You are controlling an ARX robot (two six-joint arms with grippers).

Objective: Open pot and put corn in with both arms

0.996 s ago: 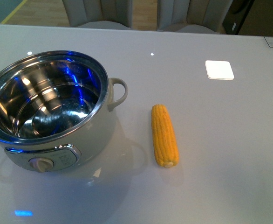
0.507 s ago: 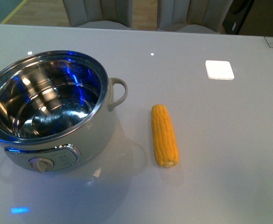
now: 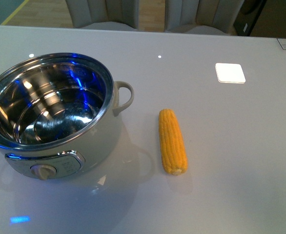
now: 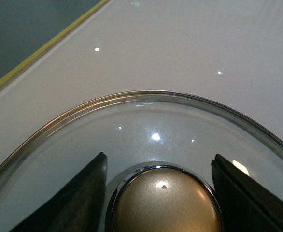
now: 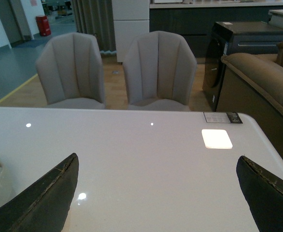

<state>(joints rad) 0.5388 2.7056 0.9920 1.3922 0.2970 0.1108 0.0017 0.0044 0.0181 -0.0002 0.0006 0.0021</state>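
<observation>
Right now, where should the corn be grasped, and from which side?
Grip the corn at mid-length from above, the open right end effector closing across its width: it lies flat, long axis pointing away from the robot, bare table either side.

No words, brands, numbers or signs can be read in any view. The pot [image 3: 60, 122] has a front panel with a dial [image 3: 44, 171], its markings too small to make out. A dark printed label [image 5: 222, 117] near the table's [image 5: 146, 159] far edge is too blurred to read.
</observation>
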